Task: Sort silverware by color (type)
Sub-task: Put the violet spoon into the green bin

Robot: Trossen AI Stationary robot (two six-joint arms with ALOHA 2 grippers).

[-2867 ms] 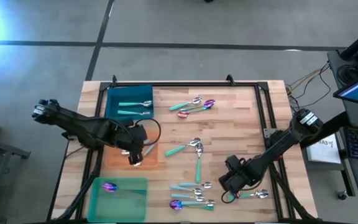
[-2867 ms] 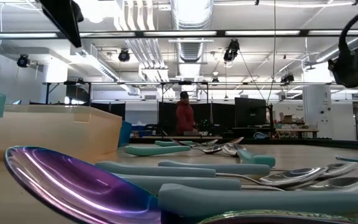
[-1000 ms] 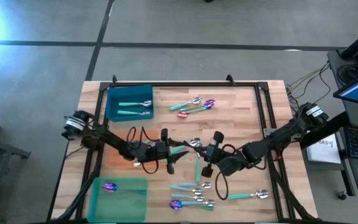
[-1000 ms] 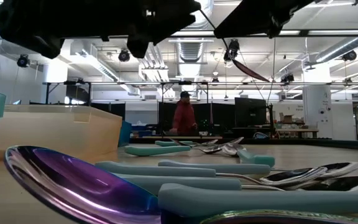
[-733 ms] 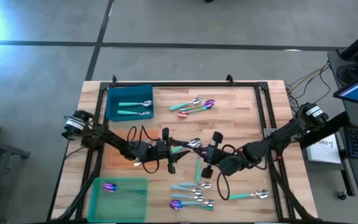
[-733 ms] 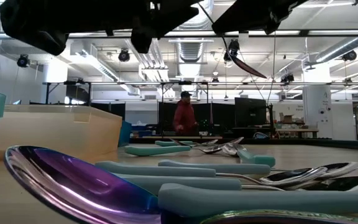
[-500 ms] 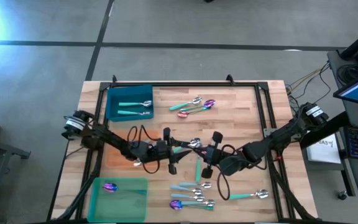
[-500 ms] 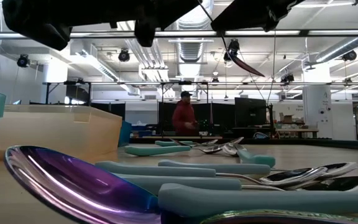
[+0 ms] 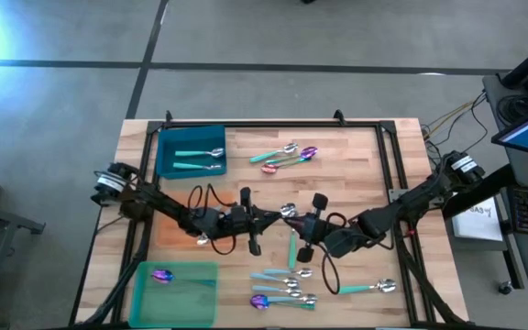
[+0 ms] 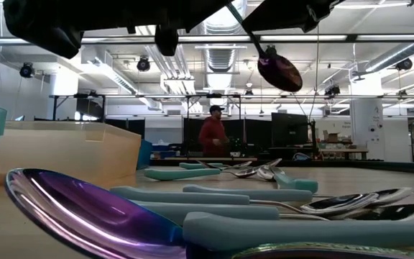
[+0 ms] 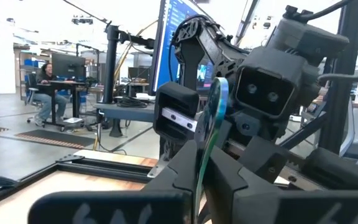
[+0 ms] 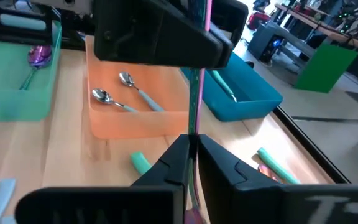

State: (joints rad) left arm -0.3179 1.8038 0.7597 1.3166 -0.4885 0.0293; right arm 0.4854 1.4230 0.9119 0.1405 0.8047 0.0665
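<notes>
Now my left gripper [image 9: 269, 218] has clamped the iridescent spoon [image 10: 279, 72] mid-worktop; right gripper [image 9: 293, 223] grasping too, risking twisting.

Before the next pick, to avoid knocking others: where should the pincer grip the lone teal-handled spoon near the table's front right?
Probably mid-handle on the teal-handled spoon, coming straight down, jaws across the handle. It lies flat on the table, handle running side to side, silver head at its right end, with bare wood along both long sides.
</notes>
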